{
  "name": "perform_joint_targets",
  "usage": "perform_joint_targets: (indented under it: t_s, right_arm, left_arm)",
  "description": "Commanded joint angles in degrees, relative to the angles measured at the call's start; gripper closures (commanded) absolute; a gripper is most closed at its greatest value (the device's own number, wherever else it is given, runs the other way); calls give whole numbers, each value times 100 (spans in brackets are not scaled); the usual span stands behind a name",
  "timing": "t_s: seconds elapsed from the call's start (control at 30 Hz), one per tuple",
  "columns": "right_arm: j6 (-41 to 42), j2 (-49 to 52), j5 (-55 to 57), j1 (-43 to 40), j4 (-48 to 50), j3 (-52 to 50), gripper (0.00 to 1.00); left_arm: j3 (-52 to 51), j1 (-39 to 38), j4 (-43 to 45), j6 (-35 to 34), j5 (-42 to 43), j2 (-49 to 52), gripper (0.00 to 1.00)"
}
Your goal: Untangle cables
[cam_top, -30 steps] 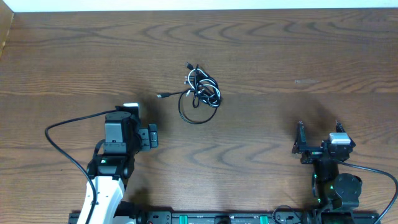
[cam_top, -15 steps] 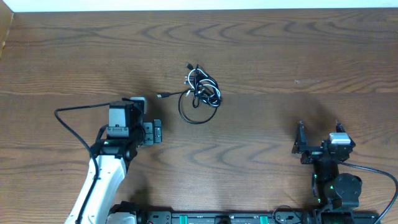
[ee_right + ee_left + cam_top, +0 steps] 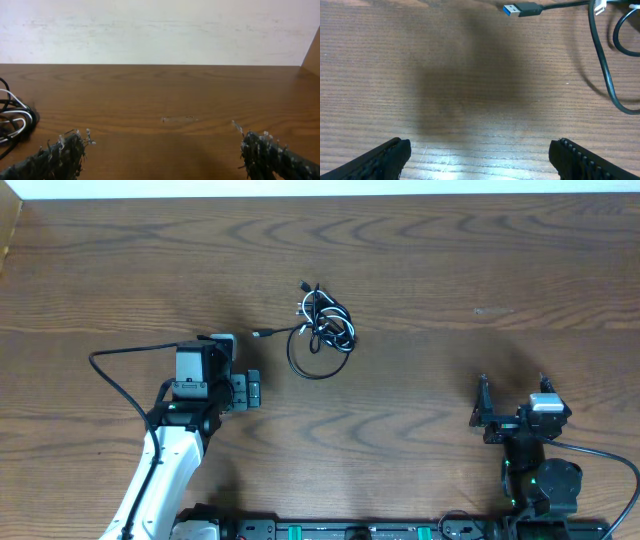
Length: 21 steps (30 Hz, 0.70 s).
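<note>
- The step in hand, as I judge it, is the approach. The left tool (image 3: 256, 392) hangs spread wide and empty over bare wood, on the near left of the cables (image 3: 322, 328).
- To do it well, aim for a free end rather than the knot. The USB plug (image 3: 520, 9), lying apart on the tangle's left, looks the easiest pinch — take the cord just behind it.
- The right tool (image 3: 512, 385) is spread and empty too, well apart at the near right. Bringing it in to pin the knot would likely stop the whole bundle dragging.
- The cables lie near the middle of the surface (image 3: 450, 260), a little to the far side. They form a small, tight tangle of thin black cords with a white cord (image 3: 306, 308) threaded through — and one black loop (image 3: 305, 360) sagging open on the near side.
</note>
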Motion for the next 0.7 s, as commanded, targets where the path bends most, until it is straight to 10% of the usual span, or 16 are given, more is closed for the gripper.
perform_joint_targets:
  t_s: [0.0,0.67]
  right_arm:
    - [-87,-39,-33,-50,-28,-7,1]
    - [-87,-39,-33,-50,-28,-7,1]
  left_arm:
    - [170,31,24,55,72,26,7]
    - [168,31,317,24,98,26,6]
